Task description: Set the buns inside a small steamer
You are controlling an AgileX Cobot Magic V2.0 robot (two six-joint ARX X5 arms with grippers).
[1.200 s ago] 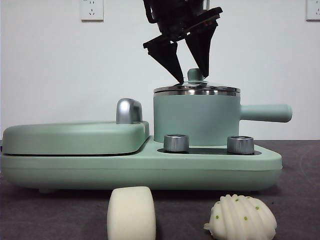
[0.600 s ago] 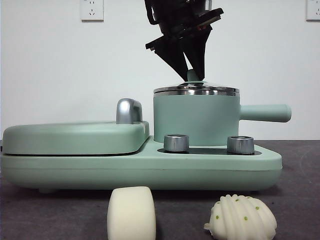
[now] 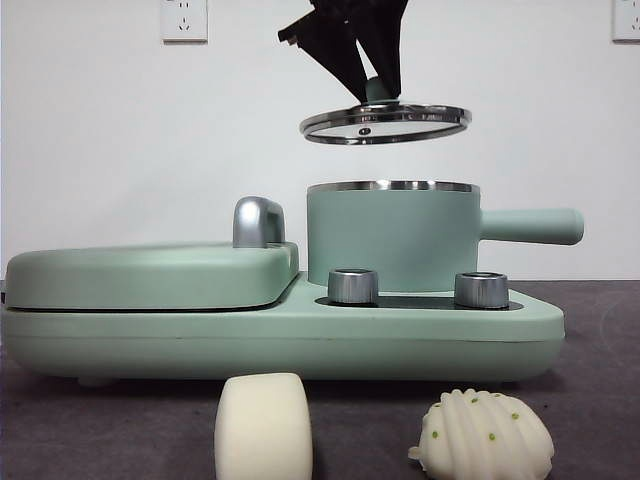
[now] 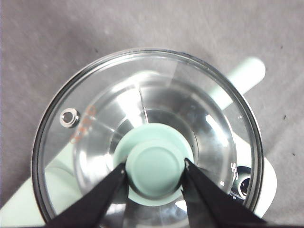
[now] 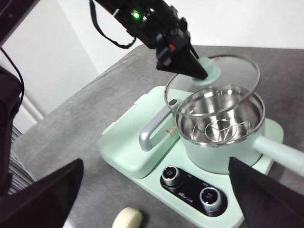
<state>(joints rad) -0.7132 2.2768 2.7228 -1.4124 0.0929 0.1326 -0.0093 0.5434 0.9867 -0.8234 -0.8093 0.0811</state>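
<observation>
The left gripper [image 4: 155, 167] clamps the green knob of the steel-rimmed glass lid [image 3: 385, 122], held at 12 o'clock above the open mint-green cylindrical steamer pot [image 3: 392, 238]; the right gripper [image 5: 152, 190] waits, spread wide.

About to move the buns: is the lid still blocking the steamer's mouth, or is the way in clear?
The lid hangs above the steamer, apart from its rim, with the left gripper shut on its knob. It hovers directly over the opening, so a straight drop is blocked until it moves aside. Both buns lie on the table in front.
</observation>
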